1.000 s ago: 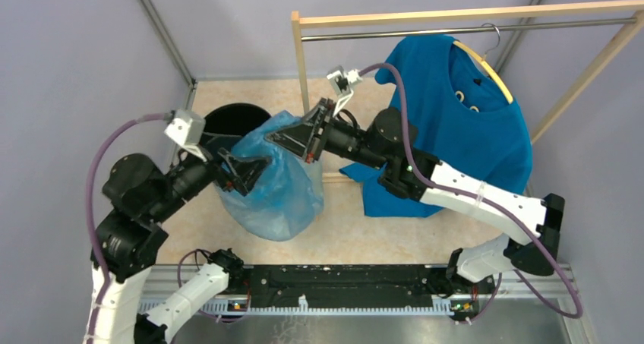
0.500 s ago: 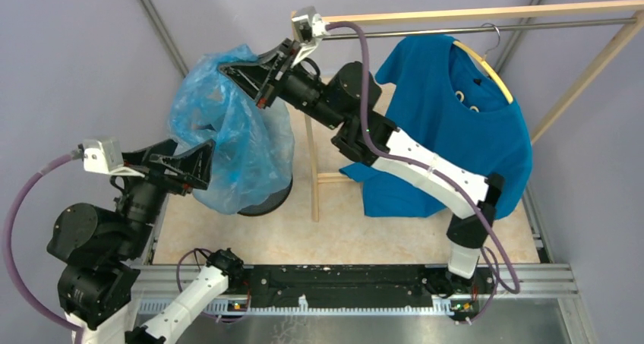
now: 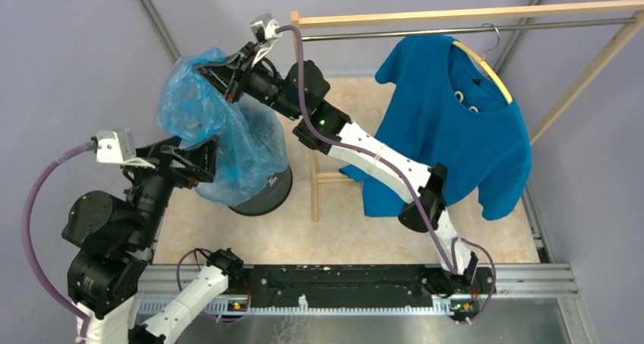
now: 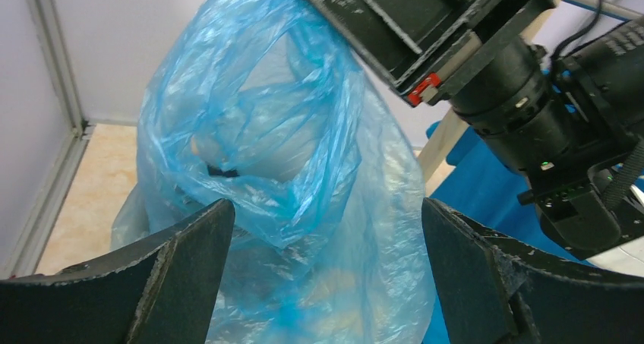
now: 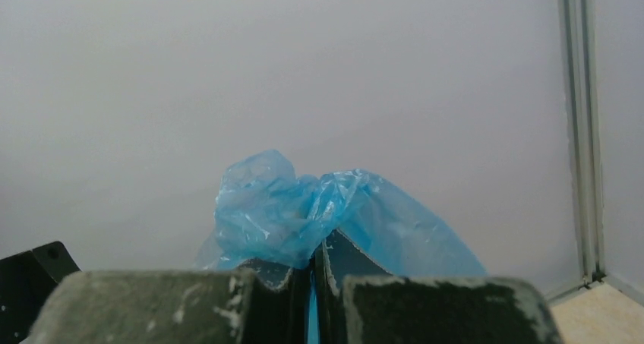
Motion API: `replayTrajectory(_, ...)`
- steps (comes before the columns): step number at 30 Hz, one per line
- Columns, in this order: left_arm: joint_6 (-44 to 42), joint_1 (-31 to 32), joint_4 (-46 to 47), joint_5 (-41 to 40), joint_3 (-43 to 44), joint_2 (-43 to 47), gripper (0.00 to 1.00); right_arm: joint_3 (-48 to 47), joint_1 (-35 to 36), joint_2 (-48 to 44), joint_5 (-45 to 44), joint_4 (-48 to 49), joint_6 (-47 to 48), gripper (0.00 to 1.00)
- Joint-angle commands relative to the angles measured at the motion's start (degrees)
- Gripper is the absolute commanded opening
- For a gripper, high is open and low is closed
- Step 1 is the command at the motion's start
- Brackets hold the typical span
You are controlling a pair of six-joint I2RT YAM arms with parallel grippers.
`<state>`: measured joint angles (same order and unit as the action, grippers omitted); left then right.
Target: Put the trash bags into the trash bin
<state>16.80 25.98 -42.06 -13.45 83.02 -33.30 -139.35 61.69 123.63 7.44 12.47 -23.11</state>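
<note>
The trash bag (image 3: 228, 135), thin light-blue plastic, hangs from my right gripper (image 3: 206, 77), which is shut on its bunched top, high at the back left. The bag's lower part drapes over the black trash bin (image 3: 267, 196) and hides most of the bin's mouth. In the right wrist view, crumpled blue film (image 5: 285, 207) sticks out above the shut right gripper (image 5: 313, 254). My left gripper (image 3: 213, 162) stands wide open at the bag's left side. In the left wrist view, the bag (image 4: 296, 154) hangs just beyond the open left gripper (image 4: 326, 211), and neither finger presses on it.
A blue T-shirt (image 3: 456, 131) hangs on a hanger from the wooden rack's rail (image 3: 471, 14). The rack's left post (image 3: 309, 131) stands just right of the bin. Grey walls close in on the left and behind. The arms' base rail (image 3: 342, 283) runs along the near edge.
The right arm has lifted the bag up and to the left, further over the bin. The left arm has drawn back to the left, off the bag.
</note>
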Motion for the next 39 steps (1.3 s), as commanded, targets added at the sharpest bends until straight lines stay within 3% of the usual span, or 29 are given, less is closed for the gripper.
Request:
replayTrajectory(1, -3.0, 0.0, 0.7, -4.7, 0.1, 0.2, 0.99, -7.6, -0.6, 1.4, -0.9, 5.8, 1.0, 0.00)
replayTrajectory(8, -2.8, 0.0, -1.3, -5.2, -4.4, -1.8, 0.98, -8.0, -0.9, 2.2, -2.0, 10.5, 4.7, 0.00)
replayTrajectory(15, 0.2, 0.0, -3.1, -4.8, -8.4, -0.3, 0.99, -2.5, -2.5, 1.5, -1.0, 8.9, 7.1, 0.00)
replayTrajectory(25, 2.3, 0.0, -2.3, -7.4, -13.5, -4.9, 0.99, 2.5, -3.1, 1.4, -0.8, 5.1, 8.8, 0.00)
replayTrajectory(30, 0.7, 0.0, -0.3, -10.2, -14.1, -8.6, 0.97, 15.6, -3.1, -4.2, -3.2, 4.9, 8.8, 0.00)
replayTrajectory(34, 2.3, 0.0, -1.6, -13.6, -12.9, -13.4, 0.88, 21.1, -3.2, -6.9, -5.5, 0.7, 8.0, 0.00)
replayTrajectory(39, 2.0, 0.0, 1.0, -9.8, -13.6, -10.4, 0.86, 26.3, -4.0, -8.7, -2.2, -3.2, 1.5, 0.00)
